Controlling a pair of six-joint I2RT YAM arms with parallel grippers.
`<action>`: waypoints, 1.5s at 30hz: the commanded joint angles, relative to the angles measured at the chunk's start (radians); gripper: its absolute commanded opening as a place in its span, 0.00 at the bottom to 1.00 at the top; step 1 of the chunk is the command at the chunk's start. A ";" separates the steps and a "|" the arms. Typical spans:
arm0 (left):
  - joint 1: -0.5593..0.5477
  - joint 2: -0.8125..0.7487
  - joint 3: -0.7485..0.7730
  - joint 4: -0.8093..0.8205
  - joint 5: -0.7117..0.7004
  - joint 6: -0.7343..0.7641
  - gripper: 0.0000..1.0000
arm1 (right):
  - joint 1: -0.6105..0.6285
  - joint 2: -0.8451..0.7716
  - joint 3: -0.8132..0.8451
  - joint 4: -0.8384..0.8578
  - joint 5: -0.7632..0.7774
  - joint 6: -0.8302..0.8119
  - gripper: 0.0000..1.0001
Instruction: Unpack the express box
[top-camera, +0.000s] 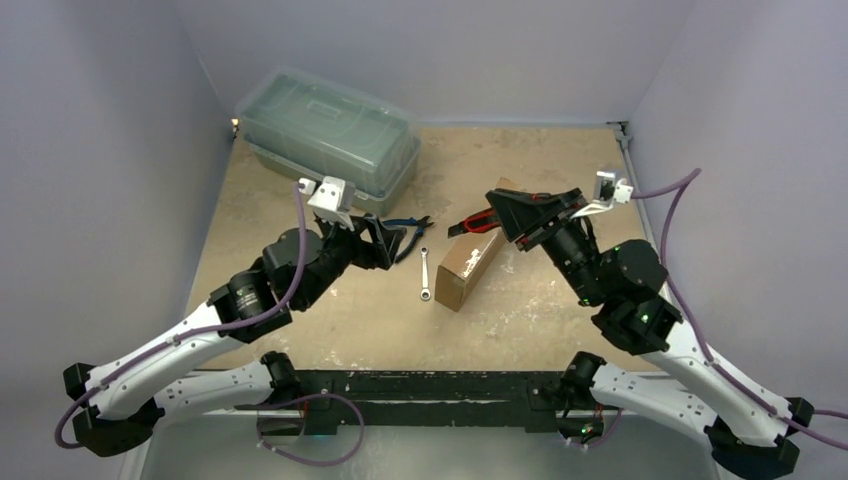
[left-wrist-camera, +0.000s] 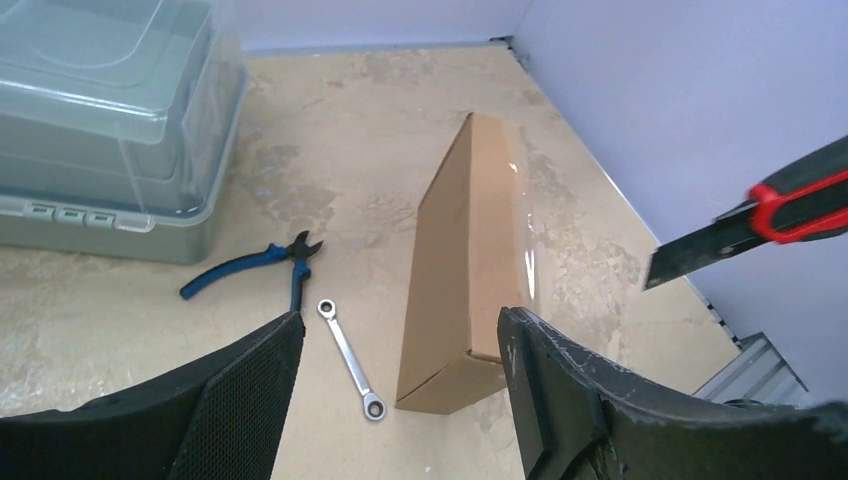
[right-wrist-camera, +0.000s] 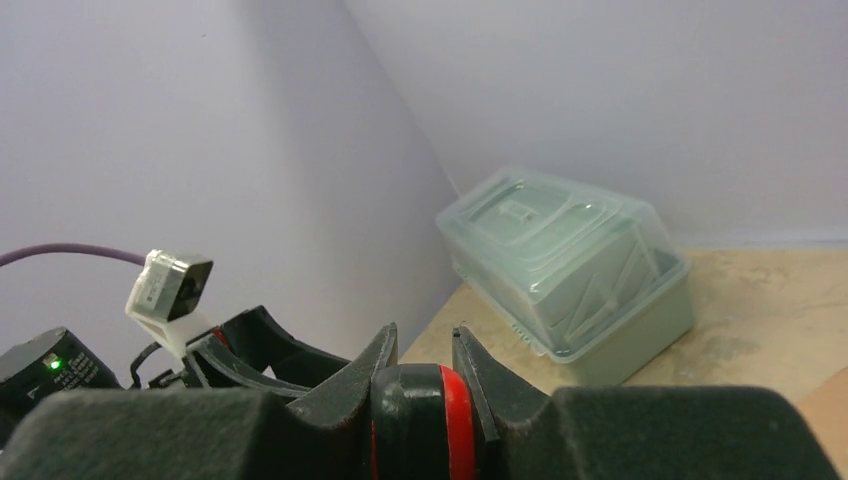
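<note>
The express box (top-camera: 468, 265) is a plain brown cardboard mailer, closed, standing on its long edge mid-table; it also shows in the left wrist view (left-wrist-camera: 468, 255). My right gripper (top-camera: 512, 215) is shut on a red-and-black utility knife (top-camera: 478, 222), held above the box's far end. The knife's handle sits between the jaws in the right wrist view (right-wrist-camera: 425, 420), and its blade tip shows in the left wrist view (left-wrist-camera: 745, 225). My left gripper (top-camera: 392, 242) is open and empty, left of the box, jaws apart (left-wrist-camera: 400, 370).
A translucent grey-green lidded container (top-camera: 328, 137) stands at the back left. Blue-handled pliers (top-camera: 410, 228) and a silver ratchet wrench (top-camera: 424, 274) lie between my left gripper and the box. Walls close the table on three sides.
</note>
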 joint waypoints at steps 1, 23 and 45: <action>0.004 0.018 0.026 -0.020 -0.060 -0.057 0.72 | -0.001 -0.027 0.056 -0.075 0.053 -0.105 0.00; 0.378 0.393 0.065 0.106 0.696 -0.193 0.84 | -0.001 -0.106 0.177 -0.680 0.392 -0.144 0.00; 0.378 0.682 0.119 0.238 1.065 -0.034 0.71 | 0.016 -0.016 -0.249 -0.166 0.006 -0.147 0.00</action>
